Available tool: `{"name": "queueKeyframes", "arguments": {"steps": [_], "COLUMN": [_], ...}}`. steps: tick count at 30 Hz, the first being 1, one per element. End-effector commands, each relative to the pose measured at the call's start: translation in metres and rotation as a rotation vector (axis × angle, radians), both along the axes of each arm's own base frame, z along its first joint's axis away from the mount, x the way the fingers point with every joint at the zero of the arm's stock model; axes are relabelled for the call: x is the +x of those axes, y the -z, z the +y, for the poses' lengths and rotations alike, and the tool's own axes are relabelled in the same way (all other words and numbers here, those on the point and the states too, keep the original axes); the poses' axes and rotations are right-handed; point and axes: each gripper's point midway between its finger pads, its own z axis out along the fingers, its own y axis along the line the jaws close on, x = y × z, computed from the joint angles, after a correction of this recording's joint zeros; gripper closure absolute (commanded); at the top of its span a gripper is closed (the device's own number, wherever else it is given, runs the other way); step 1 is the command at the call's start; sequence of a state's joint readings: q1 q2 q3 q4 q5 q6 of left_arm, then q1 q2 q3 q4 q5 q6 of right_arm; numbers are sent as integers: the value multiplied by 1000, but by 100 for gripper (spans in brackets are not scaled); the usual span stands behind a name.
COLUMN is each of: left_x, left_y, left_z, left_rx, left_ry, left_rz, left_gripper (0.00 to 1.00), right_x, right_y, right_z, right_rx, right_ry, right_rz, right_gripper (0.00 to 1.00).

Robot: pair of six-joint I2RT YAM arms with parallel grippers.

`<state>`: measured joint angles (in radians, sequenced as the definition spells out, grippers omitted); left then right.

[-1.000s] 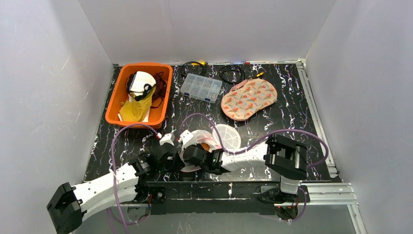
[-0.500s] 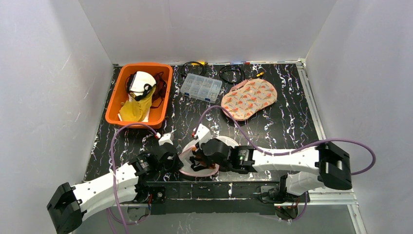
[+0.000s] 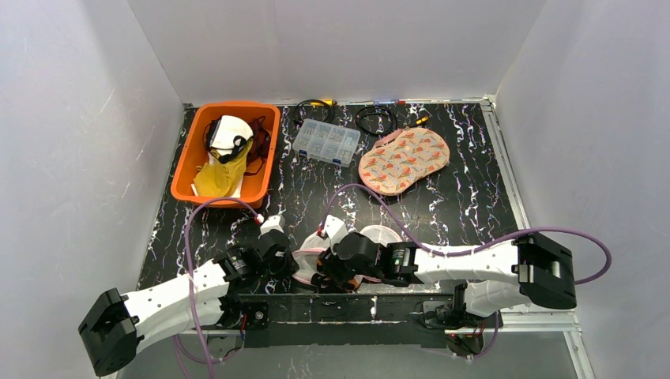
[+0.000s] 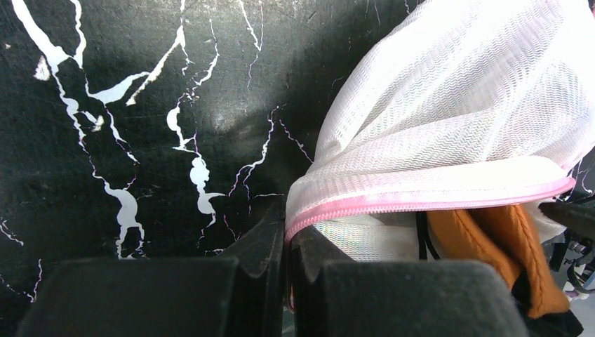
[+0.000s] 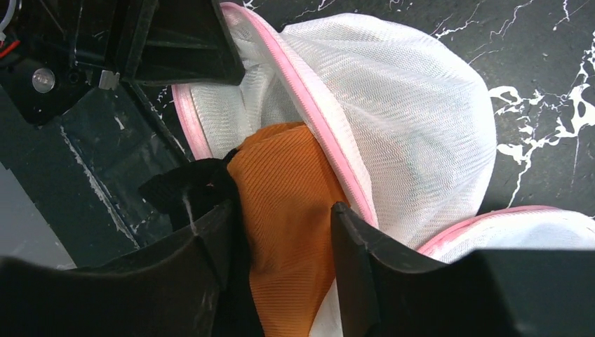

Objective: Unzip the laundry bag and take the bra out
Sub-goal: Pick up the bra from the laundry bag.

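Bra (image 5: 288,189) between open fingers of right tool (image 5: 281,210), laundry bag (image 4: 449,119) rim in left tool (image 4: 286,232)

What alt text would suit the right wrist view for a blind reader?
The right pincer is open around an orange bra poking from the open mouth of a white mesh laundry bag with pink zip trim, on a black marbled table.

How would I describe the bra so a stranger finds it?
At the near edge of the black marbled table lies a white mesh laundry bag. The bra is the orange fabric in its pink-edged opening, unlike the white mesh around it.
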<state>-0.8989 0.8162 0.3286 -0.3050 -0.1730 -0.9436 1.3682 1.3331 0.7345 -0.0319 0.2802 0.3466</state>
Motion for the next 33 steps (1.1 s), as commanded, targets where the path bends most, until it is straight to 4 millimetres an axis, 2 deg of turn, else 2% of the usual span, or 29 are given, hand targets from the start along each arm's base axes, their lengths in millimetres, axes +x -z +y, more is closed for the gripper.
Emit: {"name": "queueKeyframes", "arguments": {"steps": [1,7,9,11,16,22,28,30,33], "left_x": [4,4,4,4,4,3,3,3,3], "left_y": [-11,-15,-16,-16,-15,-13,-15,-15,-15], "left_z": [-2,-4,-5,-5,-5,-5,-5,-5,-5], "left_rx": [-9,-16,-16,-15,-14,-13,-19,-18,-18], "left_ry": [-1,5,7,7,5,2,1,-1,2], "left_rz": [-23,-22,-22,-22,-17,-9,-11,-11,-9], "left_gripper": [100,100,100,100,100,100,100,100,100], "right_x": [-2,-15,-20,-23,-29,-23,-27,-25,-26], "right_y": [-20,-38,-41,-42,-30,-6,1,5,9], "right_z": [3,2,0,-3,-6,-11,-2,-1,1], "right_rx": [56,38,18,-12,-118,-229,-225,-242,-253], "right_ry": [-6,-95,-125,-147,-167,-135,-147,-146,-164], "right_rz": [14,19,13,-5,-87,-183,-217,-226,-234], "right_gripper": [38,28,19,13,10,14,17,21,34]}}
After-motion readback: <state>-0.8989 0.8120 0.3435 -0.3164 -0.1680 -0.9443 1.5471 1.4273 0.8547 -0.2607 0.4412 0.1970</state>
